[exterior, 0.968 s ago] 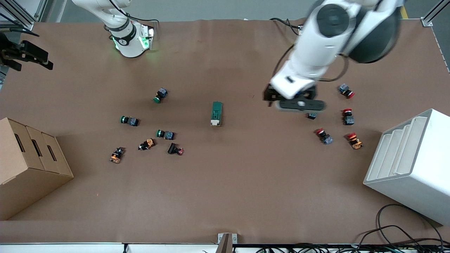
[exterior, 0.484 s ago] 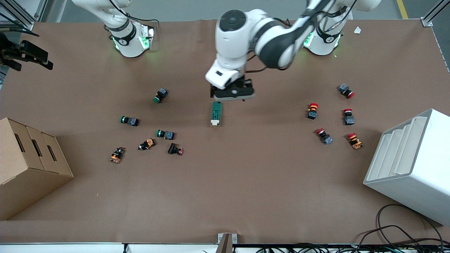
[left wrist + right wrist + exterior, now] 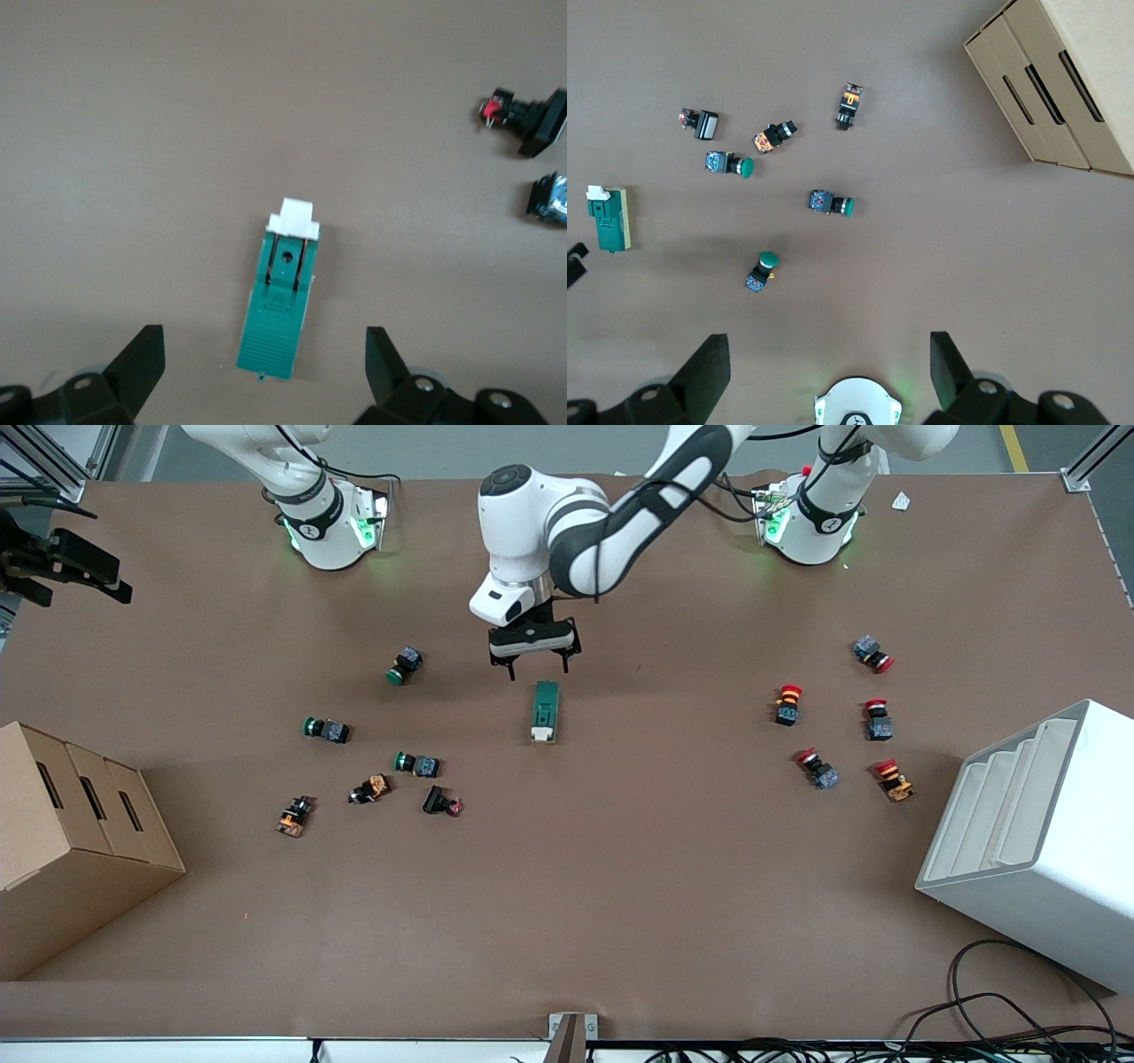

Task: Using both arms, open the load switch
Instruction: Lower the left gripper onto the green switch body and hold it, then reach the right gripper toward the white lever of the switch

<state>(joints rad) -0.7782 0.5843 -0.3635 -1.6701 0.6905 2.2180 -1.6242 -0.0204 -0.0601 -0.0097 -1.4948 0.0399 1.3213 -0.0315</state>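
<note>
The load switch [image 3: 545, 710] lies flat near the middle of the brown table, a dark-green block with its white lever [image 3: 294, 217] at the end nearer the front camera. My left gripper [image 3: 539, 671] hangs open over the switch's green end, away from the lever. In the left wrist view the load switch [image 3: 279, 310] sits between the left gripper's [image 3: 261, 341] spread fingers, clear of both. My right gripper [image 3: 827, 345] is open and empty, held high over its own arm's base [image 3: 858, 405]. From there the load switch [image 3: 609, 221] shows at the edge of that view.
Green push buttons [image 3: 403, 666] and orange ones [image 3: 370, 788] lie scattered toward the right arm's end. Red push buttons [image 3: 787, 704] lie toward the left arm's end. A cardboard box [image 3: 71, 841] and a white stepped rack [image 3: 1036, 841] stand at the two table ends.
The left arm has swung from above the red push buttons across to the load switch and dropped lower, its gripper open. The switch and the buttons have not moved.
</note>
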